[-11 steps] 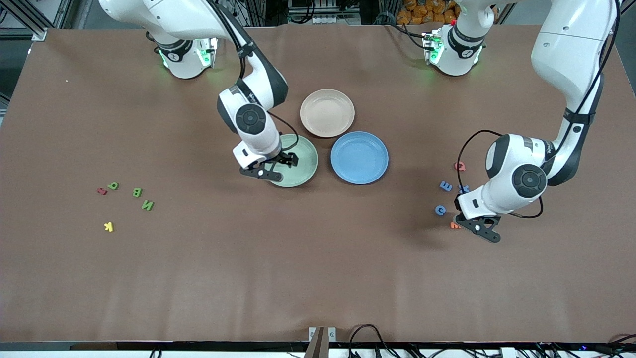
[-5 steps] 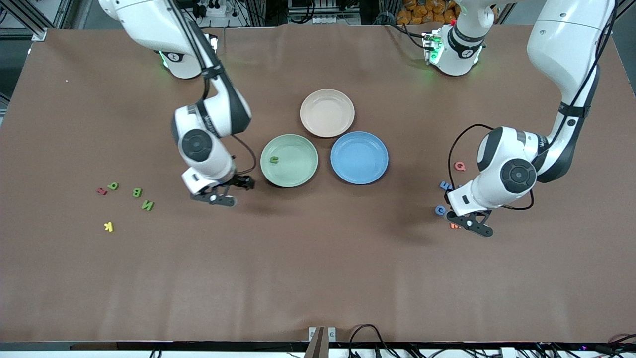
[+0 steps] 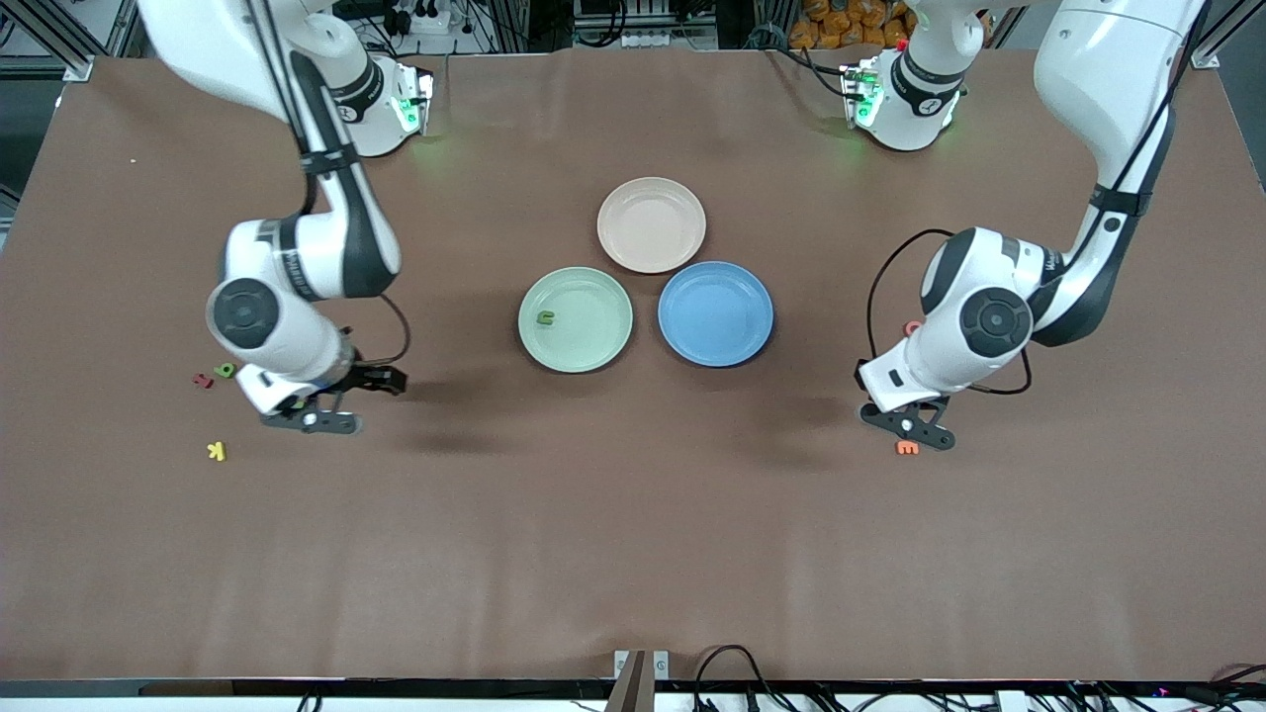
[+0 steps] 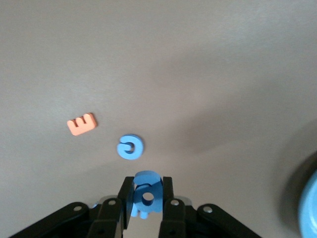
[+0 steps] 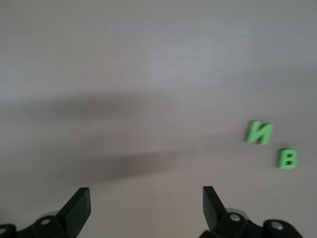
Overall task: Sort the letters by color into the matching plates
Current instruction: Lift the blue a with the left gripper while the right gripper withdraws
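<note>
Moved: right gripper (image 3: 331, 400) from green plate (image 3: 593, 346) to green letters' end of desk (image 3: 633, 534); one green letter (image 3: 544, 317) in plate | left wrist: left gripper (image 4: 146, 198) clamps blue letter (image 4: 147, 193) | right wrist: right gripper (image 5: 147, 201) wide

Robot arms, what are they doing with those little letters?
They are sorting letters by color onto plates. The left tool is shut on a blue letter, above another blue letter and an orange letter lying on the table. The right tool hangs open near two green letters. One green letter already lies in the green plate; the blue plate holds nothing yet.
</note>
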Action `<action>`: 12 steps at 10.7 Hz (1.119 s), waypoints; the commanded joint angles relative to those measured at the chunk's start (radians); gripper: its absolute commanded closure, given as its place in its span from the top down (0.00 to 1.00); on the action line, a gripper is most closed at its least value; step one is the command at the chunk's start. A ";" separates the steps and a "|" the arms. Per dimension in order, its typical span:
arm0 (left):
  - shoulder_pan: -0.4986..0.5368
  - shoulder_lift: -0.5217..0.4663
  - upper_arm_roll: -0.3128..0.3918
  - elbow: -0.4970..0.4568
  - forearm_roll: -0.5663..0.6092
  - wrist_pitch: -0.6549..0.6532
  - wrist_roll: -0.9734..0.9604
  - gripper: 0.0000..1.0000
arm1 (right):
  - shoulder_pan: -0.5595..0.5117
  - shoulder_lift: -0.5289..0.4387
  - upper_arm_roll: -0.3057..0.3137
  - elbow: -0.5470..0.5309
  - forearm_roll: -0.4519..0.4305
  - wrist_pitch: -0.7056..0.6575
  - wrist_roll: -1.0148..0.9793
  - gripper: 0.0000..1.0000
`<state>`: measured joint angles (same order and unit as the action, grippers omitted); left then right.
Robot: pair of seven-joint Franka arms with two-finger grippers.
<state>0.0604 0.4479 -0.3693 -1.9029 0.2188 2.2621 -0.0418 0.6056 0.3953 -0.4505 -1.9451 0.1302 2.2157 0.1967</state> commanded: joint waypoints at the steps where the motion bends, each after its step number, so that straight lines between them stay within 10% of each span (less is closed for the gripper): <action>1: 0.006 -0.046 -0.059 -0.053 0.011 -0.009 -0.130 0.00 | -0.130 -0.016 0.030 -0.012 0.003 -0.001 -0.060 1.00; 12: -0.005 -0.034 -0.273 -0.082 0.011 -0.035 -0.541 0.00 | -0.655 0.068 0.369 -0.018 0.012 0.203 -0.091 1.00</action>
<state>0.0557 0.4324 -0.6057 -1.9654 0.2187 2.2353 -0.4979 0.0036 0.4417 -0.1299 -1.9615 0.1309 2.3872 0.1120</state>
